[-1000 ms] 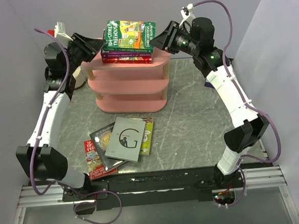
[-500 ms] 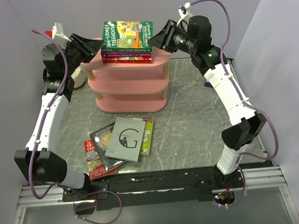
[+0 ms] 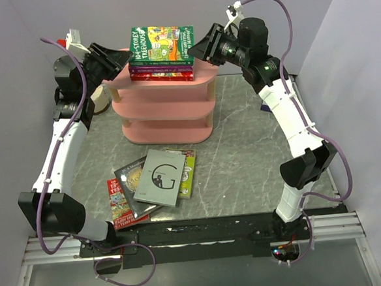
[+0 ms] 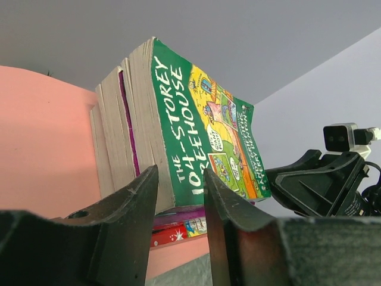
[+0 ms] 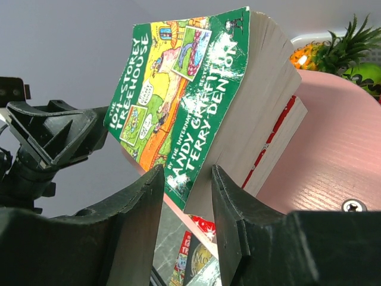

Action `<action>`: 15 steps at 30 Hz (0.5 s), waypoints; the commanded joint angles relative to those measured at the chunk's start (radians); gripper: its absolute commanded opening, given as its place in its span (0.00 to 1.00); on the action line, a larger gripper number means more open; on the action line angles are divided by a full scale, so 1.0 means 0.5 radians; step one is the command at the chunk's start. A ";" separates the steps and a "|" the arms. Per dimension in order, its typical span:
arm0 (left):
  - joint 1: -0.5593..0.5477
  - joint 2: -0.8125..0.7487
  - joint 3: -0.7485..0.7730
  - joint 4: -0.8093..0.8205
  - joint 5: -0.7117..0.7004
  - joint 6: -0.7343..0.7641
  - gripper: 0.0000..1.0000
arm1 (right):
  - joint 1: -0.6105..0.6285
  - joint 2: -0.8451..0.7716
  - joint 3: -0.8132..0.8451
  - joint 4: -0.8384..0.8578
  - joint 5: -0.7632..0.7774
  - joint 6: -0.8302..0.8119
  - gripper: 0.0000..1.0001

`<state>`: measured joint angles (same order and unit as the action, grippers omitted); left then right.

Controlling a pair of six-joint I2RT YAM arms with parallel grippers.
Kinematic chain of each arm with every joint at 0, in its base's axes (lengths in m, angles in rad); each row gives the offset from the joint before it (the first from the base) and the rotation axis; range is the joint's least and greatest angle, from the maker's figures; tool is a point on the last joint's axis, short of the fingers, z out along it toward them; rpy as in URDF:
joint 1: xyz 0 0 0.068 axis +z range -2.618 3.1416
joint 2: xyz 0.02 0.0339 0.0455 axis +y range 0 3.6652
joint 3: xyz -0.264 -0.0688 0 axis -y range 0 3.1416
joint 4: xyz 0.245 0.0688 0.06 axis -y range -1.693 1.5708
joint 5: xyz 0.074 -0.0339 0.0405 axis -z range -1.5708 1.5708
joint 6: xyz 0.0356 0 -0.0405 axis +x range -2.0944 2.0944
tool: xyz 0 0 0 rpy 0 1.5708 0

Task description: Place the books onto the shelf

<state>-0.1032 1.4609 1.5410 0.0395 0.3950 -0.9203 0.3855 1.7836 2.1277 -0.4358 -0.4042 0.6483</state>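
A thick green book [image 3: 162, 43] is tilted on top of a purple book [image 3: 161, 70] and a red one [image 3: 162, 77], all on the top board of the pink shelf [image 3: 169, 112]. My left gripper [image 3: 123, 61] is part open, its fingertips against the green book's left end. The right gripper [image 3: 198, 51] is part open, its fingertips against the book's right end. In the left wrist view the green book [image 4: 196, 131] shows beyond the gap of the left gripper [image 4: 180, 168]. In the right wrist view the green book [image 5: 178, 101] shows beyond the gap of the right gripper [image 5: 187, 168]. A grey "G" book [image 3: 159, 176], a dark book [image 3: 129, 175], a lime-green book [image 3: 188, 172] and a red book [image 3: 119, 201] lie overlapped on the table.
The shelf's two lower tiers [image 3: 166, 122] hold nothing that shows. A pale round object [image 3: 100, 99] sits behind the left arm. A toy pineapple [image 5: 333, 53] shows beyond the shelf top. Walls close in on both sides and a black rail [image 3: 203, 230] runs along the front.
The right gripper has barely moved. The green book has turned from skewed to more level and square over the stack. The left gripper has barely moved.
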 commanded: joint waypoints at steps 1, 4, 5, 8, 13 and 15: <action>-0.021 -0.072 0.041 0.050 0.127 -0.003 0.43 | 0.064 0.007 0.040 0.083 -0.087 0.007 0.45; -0.005 -0.084 0.044 0.035 0.112 0.003 0.45 | 0.060 -0.014 0.034 0.080 -0.081 0.001 0.47; -0.002 -0.090 0.050 0.028 0.112 0.003 0.46 | 0.057 -0.021 0.028 0.077 -0.075 -0.002 0.48; 0.010 -0.102 0.041 0.031 0.109 0.000 0.47 | 0.045 -0.042 0.009 0.074 -0.069 -0.005 0.50; 0.028 -0.118 0.026 0.025 0.100 -0.006 0.48 | 0.030 -0.079 -0.049 0.083 -0.060 -0.002 0.53; 0.038 -0.127 0.014 0.041 0.100 -0.012 0.49 | 0.030 -0.085 -0.058 0.083 -0.060 -0.002 0.54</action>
<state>-0.0937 1.4483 1.5410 0.0315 0.4122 -0.9215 0.3866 1.7813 2.1178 -0.4248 -0.4122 0.6491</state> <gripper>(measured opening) 0.482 0.528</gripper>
